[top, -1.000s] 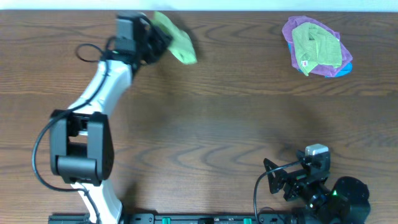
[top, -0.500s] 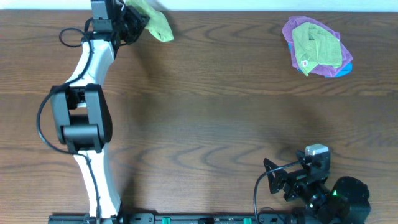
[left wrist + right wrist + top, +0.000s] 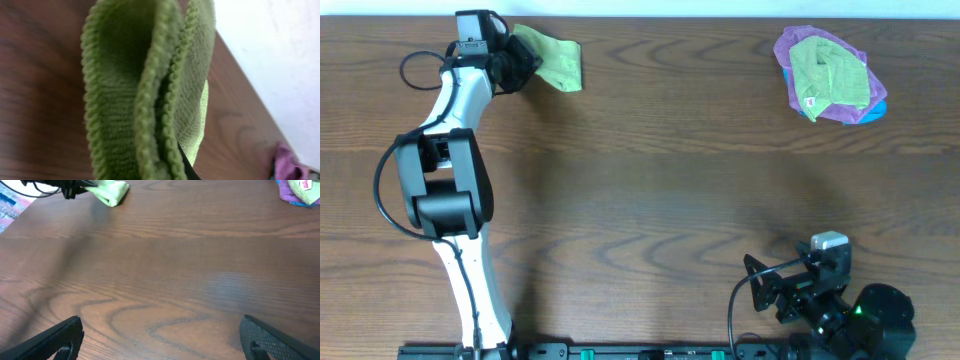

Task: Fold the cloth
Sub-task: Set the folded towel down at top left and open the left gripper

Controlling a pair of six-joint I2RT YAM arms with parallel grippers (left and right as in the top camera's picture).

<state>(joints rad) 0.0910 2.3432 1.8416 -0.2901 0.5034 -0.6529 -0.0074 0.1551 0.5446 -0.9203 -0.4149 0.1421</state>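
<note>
My left gripper (image 3: 515, 58) is shut on a folded green knitted cloth (image 3: 553, 58) near the back edge of the table, left of the middle. The cloth fills the left wrist view (image 3: 145, 90), its folded layers pressed together and hiding the fingers. It also shows small at the top left of the right wrist view (image 3: 110, 191). My right gripper (image 3: 160, 340) is open and empty, raised over the table near the front right edge, parked by its base (image 3: 800, 285).
A pile of folded cloths (image 3: 828, 72), green on purple on blue, lies at the back right; its edge shows in the right wrist view (image 3: 299, 190). A white wall runs along the table's back edge (image 3: 270, 55).
My left arm has swung the green cloth leftward along the back edge, from a little left of the middle to about a third of the way across. The right arm has not moved.
</note>
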